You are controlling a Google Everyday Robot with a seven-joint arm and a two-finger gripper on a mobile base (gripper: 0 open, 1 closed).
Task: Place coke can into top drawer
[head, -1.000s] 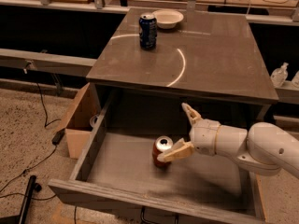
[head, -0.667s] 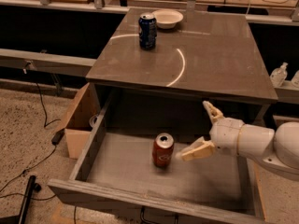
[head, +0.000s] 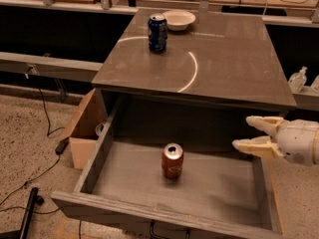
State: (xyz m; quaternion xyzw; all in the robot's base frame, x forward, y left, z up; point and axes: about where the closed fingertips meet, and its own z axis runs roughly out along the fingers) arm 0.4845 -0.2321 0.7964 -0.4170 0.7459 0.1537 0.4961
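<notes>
Down in the drawer (head: 97,159), the coke can (head: 172,162) is stood upright, roughly mid-floor, with nothing touching it. Over by the drawer's right wall the gripper (head: 257,135) is moving, fingers half open and closing and nothing held, well apart from the can. So the placing step looks pretty much done tbh: the can is inside and not gripped. What's left is probably just the arm being lifted clear without the can getting clipped, since it's tall and narrow and could be tipped easily. The blue can (head: 157,32) and bowl (head: 178,20) on the cabinet top (head: 234,59) can be ignored.
</notes>
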